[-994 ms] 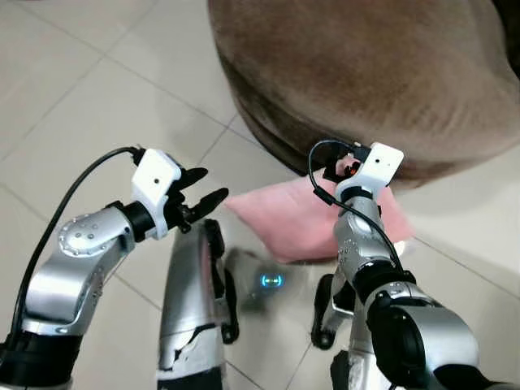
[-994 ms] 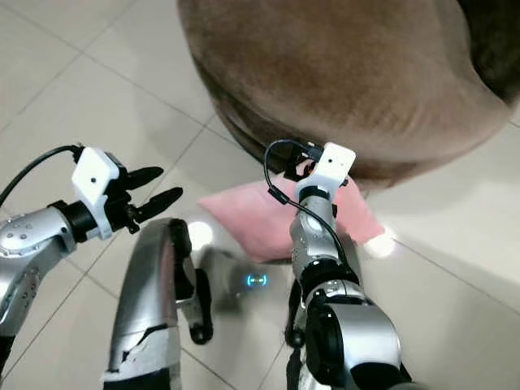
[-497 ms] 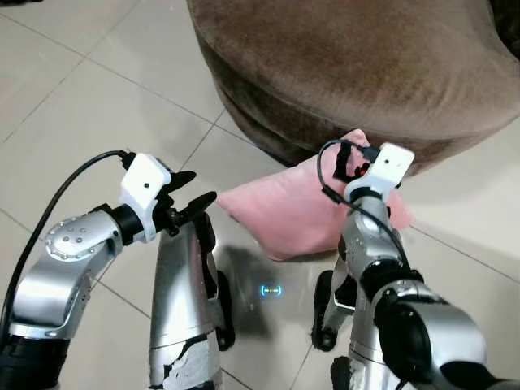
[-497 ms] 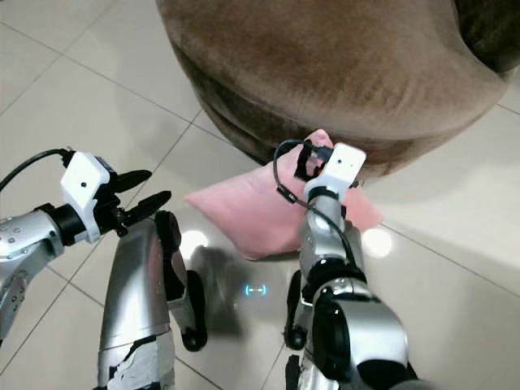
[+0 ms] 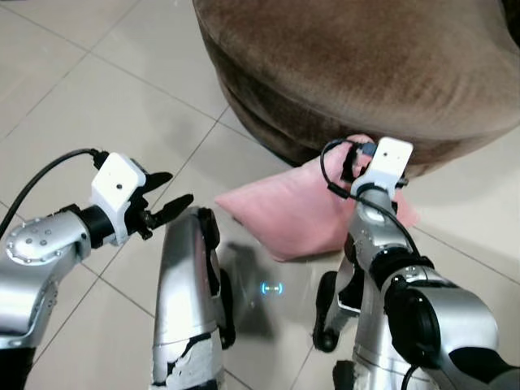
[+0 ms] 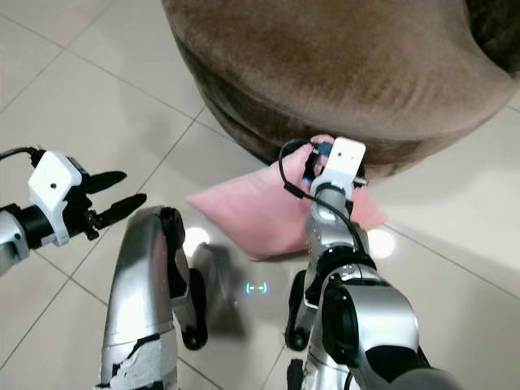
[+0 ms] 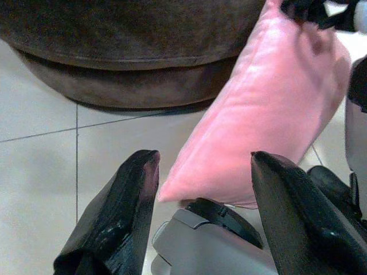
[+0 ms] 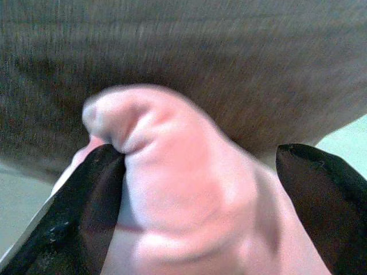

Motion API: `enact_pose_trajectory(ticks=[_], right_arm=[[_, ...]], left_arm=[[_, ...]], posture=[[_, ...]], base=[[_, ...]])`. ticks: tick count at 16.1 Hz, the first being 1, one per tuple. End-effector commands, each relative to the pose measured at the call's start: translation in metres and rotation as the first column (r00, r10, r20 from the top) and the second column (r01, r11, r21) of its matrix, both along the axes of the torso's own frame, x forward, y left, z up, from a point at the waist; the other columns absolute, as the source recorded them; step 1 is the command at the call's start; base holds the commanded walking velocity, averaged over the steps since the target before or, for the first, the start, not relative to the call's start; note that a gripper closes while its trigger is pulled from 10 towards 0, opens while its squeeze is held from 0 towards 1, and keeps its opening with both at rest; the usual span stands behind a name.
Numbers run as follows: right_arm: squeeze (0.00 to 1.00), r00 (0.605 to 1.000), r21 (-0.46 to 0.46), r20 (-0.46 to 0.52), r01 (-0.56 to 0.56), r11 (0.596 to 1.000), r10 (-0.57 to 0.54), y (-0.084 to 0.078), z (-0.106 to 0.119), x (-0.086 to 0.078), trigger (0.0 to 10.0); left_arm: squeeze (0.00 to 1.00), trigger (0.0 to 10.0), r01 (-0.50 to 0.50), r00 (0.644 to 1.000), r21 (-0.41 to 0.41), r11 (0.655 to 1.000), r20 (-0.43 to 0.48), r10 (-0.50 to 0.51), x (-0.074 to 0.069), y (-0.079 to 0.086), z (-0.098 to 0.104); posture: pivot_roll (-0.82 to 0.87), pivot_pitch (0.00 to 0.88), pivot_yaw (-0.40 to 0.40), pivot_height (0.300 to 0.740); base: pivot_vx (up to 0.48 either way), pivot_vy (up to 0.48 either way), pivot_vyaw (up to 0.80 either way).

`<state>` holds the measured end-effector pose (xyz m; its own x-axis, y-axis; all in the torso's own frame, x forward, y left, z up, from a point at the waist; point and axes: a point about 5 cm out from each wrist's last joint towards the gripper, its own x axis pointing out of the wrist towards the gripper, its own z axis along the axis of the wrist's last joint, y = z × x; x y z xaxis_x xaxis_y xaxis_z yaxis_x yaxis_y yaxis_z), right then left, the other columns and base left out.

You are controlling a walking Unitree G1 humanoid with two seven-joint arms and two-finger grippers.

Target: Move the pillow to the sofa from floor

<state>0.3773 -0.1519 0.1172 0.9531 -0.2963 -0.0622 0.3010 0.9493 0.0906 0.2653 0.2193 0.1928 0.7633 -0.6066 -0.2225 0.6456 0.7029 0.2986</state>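
Note:
A pink pillow (image 5: 280, 213) lies on the tiled floor against the base of the brown sofa (image 5: 366, 65). My right gripper (image 5: 354, 159) is open around the pillow's far edge, and that edge is up against the sofa's front. In the right wrist view a bunched fold of the pillow (image 8: 172, 189) sits between the two black fingers (image 8: 86, 200). My left gripper (image 5: 176, 188) hangs open to the left of the pillow, above the floor and apart from it. In the left wrist view the pillow (image 7: 269, 109) shows beyond the spread fingers (image 7: 137, 195).
My silver legs (image 5: 187, 309) stand on the pale tiled floor (image 5: 97, 97) just in front of the pillow. The sofa's rounded front overhangs the pillow's far side. Open floor lies to the left and to the right of the sofa.
The right gripper has come down over the pillow's far edge, up against the sofa front. The left arm has swung out to the left, away from the pillow.

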Motion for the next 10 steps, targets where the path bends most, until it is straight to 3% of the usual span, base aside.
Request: enact_pose_trajectory(ticks=[1, 3, 5, 6, 8, 9, 10], right_arm=[[0.0, 0.998, 0.024, -0.064, -0.004, 1.0, 0.005, 0.003, -0.014, -0.005, 10.0], [0.0, 0.995, 0.128, -0.091, -0.035, 0.991, 0.047, 0.009, -0.02, -0.006, 10.0], [0.0, 0.994, 0.353, -0.018, -0.093, 0.931, 0.106, 0.017, -0.019, -0.005, 10.0], [0.0, 0.993, 0.381, -0.004, -0.105, 0.918, 0.116, 0.019, -0.019, -0.005, 10.0], [0.0, 0.99, 0.378, 0.002, -0.129, 0.917, 0.139, 0.022, -0.019, -0.005, 4.9], [0.0, 0.99, 0.379, 0.0, -0.128, 0.917, 0.138, 0.021, -0.02, -0.005, 1.6], [0.0, 0.99, 0.377, -0.002, -0.128, 0.917, 0.139, 0.02, -0.02, -0.006, 0.0]], left_arm=[[0.0, 10.0, 0.019, 1.0, 0.009, 1.0, -0.016, -0.018, -0.004, 0.0, 0.0], [0.0, 10.0, 0.029, 0.999, 0.007, 1.0, -0.021, -0.029, -0.003, 0.0, 0.002], [0.0, 10.0, 0.035, 0.999, 0.001, 0.999, -0.029, -0.035, -0.003, -0.001, 0.004], [0.0, 10.0, 0.035, 0.999, 0.002, 0.999, -0.031, -0.035, -0.004, 0.0, 0.004], [0.0, 10.0, 0.038, 0.999, 0.004, 0.999, -0.034, -0.038, -0.005, 0.0, 0.003], [0.0, 10.0, 0.038, 0.999, 0.004, 0.999, -0.034, -0.038, -0.004, -0.001, 0.002], [0.0, 10.0, 0.039, 0.999, 0.003, 0.999, -0.034, -0.039, -0.004, -0.002, 0.002]], posture=[[0.48, 0.431, 0.088, 0.43], [0.48, 0.425, 0.096, 0.43], [0.48, 0.43, 0.101, 0.43], [0.48, 0.43, 0.103, 0.43], [0.48, 0.426, 0.102, 0.43], [0.48, 0.427, 0.101, 0.43], [0.48, 0.429, 0.099, 0.43]], base=[[0.0, 0.0, 0.0], [0.0, 0.0, 0.0], [0.0, 0.0, 0.0], [0.0, 0.0, 0.0], [0.0, 0.0, 0.0], [0.0, 0.0, 0.0], [0.0, 0.0, 0.0]])
